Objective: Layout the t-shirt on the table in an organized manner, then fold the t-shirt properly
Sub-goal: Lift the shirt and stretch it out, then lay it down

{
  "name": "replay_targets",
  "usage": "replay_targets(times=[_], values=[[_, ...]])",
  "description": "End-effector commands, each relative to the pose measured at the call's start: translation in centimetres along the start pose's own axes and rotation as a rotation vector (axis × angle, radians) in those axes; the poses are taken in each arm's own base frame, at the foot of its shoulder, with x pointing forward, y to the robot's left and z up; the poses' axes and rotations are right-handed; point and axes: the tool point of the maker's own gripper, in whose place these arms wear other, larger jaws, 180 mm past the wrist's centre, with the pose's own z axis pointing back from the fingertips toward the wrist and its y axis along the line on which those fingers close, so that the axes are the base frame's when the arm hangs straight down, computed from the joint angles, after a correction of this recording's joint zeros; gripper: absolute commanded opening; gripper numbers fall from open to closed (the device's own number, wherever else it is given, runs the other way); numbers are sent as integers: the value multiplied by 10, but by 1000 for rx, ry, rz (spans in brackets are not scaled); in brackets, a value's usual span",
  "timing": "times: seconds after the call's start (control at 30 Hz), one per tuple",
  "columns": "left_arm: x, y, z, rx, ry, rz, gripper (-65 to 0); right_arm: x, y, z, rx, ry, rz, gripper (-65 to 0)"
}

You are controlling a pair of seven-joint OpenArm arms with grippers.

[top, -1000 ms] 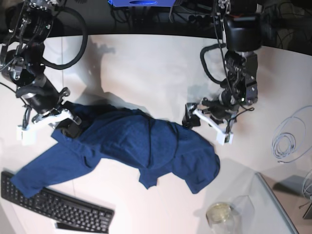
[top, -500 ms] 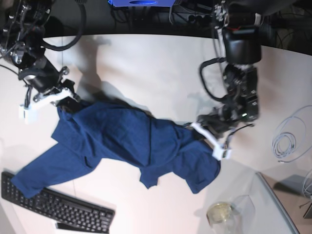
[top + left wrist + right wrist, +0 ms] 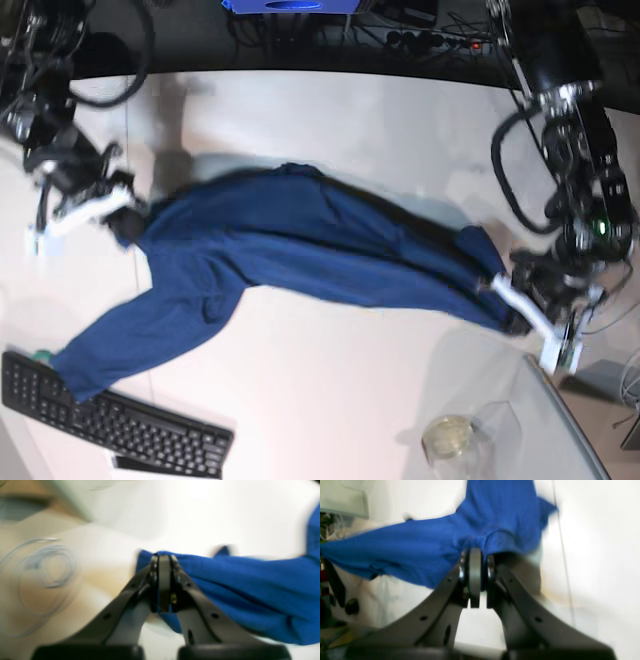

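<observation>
Fabric of the t-shirt (image 3: 300, 245) was seen stretched into a long band across the table (image 3: 330, 120), from the far left of the base view down to the near right. One end was held by the right gripper (image 3: 118, 205) at the left of that view; in the right wrist view its jaws were pressed together on a bunched fold of the blue cloth (image 3: 480, 542), which fanned out beyond them. The other end was held by the left gripper (image 3: 515, 310) near the table's right edge; in the left wrist view the jaws were pinched shut on a corner of the cloth (image 3: 162, 562), with the rest trailing off to the right. A loose part of the t-shirt hung down to the near left, and its tip lay touching the black keyboard (image 3: 120, 425). A coiled pale cable (image 3: 47, 565) was seen blurred on the table beyond the left gripper. A glass jar (image 3: 450, 437) stood near the front edge.
</observation>
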Motion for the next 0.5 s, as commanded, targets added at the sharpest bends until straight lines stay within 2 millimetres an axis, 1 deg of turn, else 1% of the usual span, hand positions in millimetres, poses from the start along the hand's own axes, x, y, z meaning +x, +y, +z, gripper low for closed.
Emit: replay_targets(times=[0.0,0.03,0.1,0.2,0.27,0.33,0.43,0.47], values=[[33,-18,-7,-64,-92,-10,-650,37,9,-1,31,-95,40,-650],[42,-26,-19,-88,-87,-11,-650,54,11,-6,37,-121,54,-650],[59,-28,-39,-93,-77,20,-650,90,14,-14,47,-174,77,-650],[106,-34,-60,-108,-145,67,-650,136,4,-26,25,-214,92,-650],[144,-35,-67,-121,-208,94,-650,165,-3,-30,8,-243,98,-650],[181,-35,-66,-131,-269,104,-650,198,-1,-27,7,-290,115,-650],[221,-34,-55,-137,-347,104,-650,241,3,-12,-1,-362,156,-650],[232,-37,-50,-143,-373,101,-650,253,5,-5,-5,-386,172,-650]])
